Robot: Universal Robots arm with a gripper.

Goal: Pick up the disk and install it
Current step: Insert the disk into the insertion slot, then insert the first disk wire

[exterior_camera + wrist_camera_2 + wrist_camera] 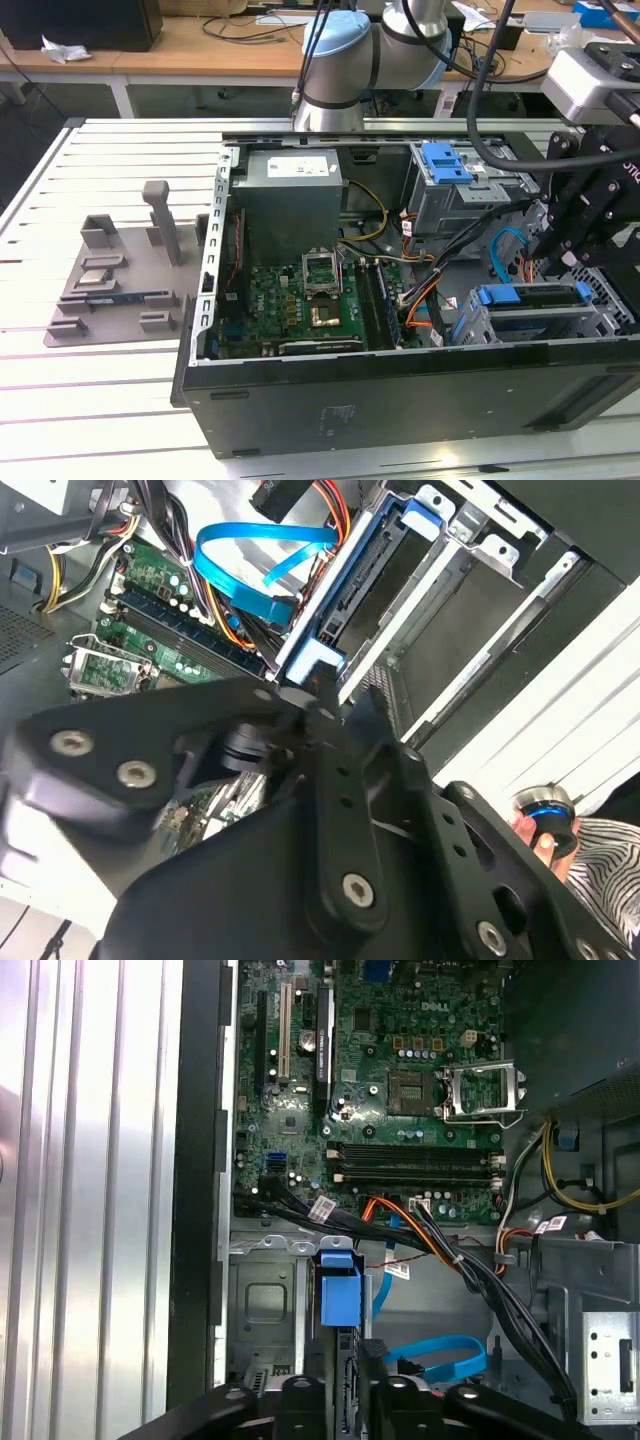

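Silver-grey rectangular disk with blue plastic side rails (535,296), on edge in the grey metal drive cage (476,325), directly beneath the jaws. I cannot tell whether they grip it. I judge 1 rule matters: keep the rails square to the cage and press evenly.

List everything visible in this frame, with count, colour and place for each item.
computer case: one, black, open on the table
table: one, white slatted, under the case
power supply: one, grey, inside the case beside the motherboard
motherboard: one, green, on the case floor
disk: one, blue-railed, in the drive cage at the exterior view's right
bare bracket: one, blue, on the other drive cage
data cable: one, blue, looped near the disk
fixture tray: one, grey, on the table at the exterior view's left
arm: one, silver and pale blue, behind the case
gripper: one, black, just above the disk
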